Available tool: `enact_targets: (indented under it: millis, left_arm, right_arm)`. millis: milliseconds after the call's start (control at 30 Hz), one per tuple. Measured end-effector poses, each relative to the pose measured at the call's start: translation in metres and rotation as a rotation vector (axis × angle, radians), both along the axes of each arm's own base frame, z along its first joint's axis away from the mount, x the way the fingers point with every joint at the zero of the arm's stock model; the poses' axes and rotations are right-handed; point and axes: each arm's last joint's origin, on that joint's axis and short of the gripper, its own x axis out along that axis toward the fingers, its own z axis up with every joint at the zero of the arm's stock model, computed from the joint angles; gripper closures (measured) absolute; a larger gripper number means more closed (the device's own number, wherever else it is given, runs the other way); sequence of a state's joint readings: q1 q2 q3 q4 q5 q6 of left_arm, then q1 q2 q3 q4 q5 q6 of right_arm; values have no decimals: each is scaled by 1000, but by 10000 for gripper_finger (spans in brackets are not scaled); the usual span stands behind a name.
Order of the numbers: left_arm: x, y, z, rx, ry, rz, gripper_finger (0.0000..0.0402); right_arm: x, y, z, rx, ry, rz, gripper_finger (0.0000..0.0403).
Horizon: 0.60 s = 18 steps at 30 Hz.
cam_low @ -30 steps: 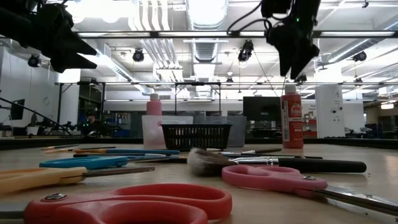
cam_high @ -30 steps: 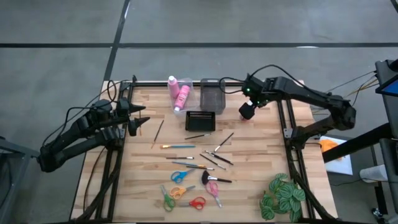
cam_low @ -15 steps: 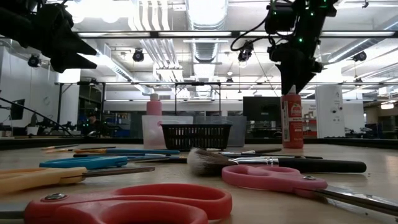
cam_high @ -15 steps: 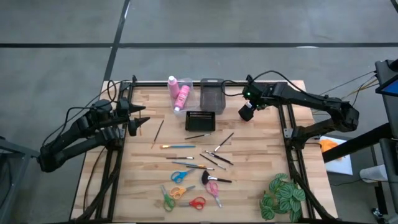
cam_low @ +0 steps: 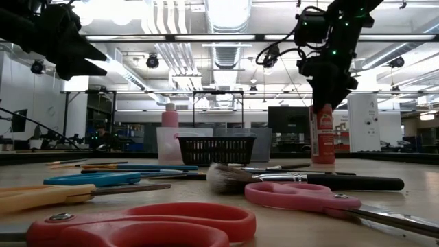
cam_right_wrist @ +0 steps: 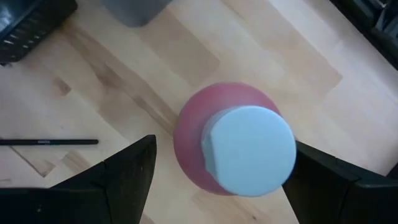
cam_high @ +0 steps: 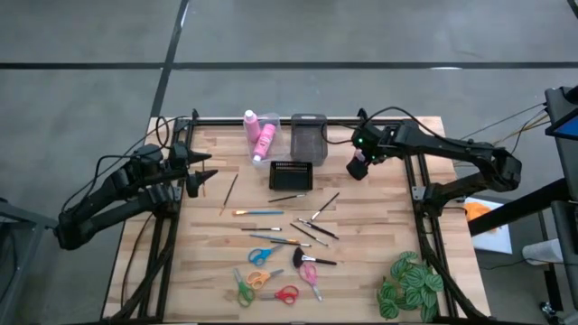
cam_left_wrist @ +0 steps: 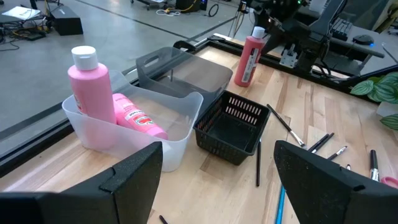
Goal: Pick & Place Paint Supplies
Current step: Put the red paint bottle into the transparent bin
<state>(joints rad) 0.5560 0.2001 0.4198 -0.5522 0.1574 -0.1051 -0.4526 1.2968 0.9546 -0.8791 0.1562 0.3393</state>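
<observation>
The right gripper (cam_high: 360, 163) is hanging directly over a red bottle (cam_low: 321, 134) that is standing upright on the wooden table (cam_high: 379, 235), near the far right edge and to the right of the grey bin (cam_high: 308, 135). In the right wrist view the white cap (cam_right_wrist: 250, 151) of this bottle is sitting between the two dark fingers (cam_right_wrist: 127, 174), which are standing wide apart, one on each side, and are not touching the bottle. In the low view the gripper is reaching down around the top of the bottle, so the cap is hidden there. The left gripper (cam_high: 200, 173) is waiting above the left side of the table, and its fingers (cam_left_wrist: 134, 176) are also spread open and are holding nothing. Two pink bottles are resting in the clear bin (cam_left_wrist: 181, 139) at the far edge: one (cam_left_wrist: 91, 83) is standing upright and the other (cam_left_wrist: 138, 118) is lying on its side beside it. A small black basket (cam_high: 291, 174) is sitting just in front of the bins. The paintbrushes (cam_high: 258, 212) are lying scattered over the middle of the table, with black, blue and wooden handles. The scissors (cam_high: 265, 254), with blue, orange, green, red and pink handles, are lying together nearer the front edge. A green plant (cam_high: 412, 285) is standing at the front right corner.
</observation>
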Motion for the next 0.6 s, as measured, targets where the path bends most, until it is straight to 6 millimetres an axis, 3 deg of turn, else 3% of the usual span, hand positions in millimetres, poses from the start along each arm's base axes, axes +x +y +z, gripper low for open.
enact_targets:
  millis: [267, 600]
  left_arm:
    - [0, 0, 0, 0, 0, 0, 91]
    - [0, 0, 0, 0, 0, 0, 91]
  right_arm:
    - [0, 0, -1, 9, -3, 6, 101]
    - [0, 0, -1, 7, -2, 4, 188]
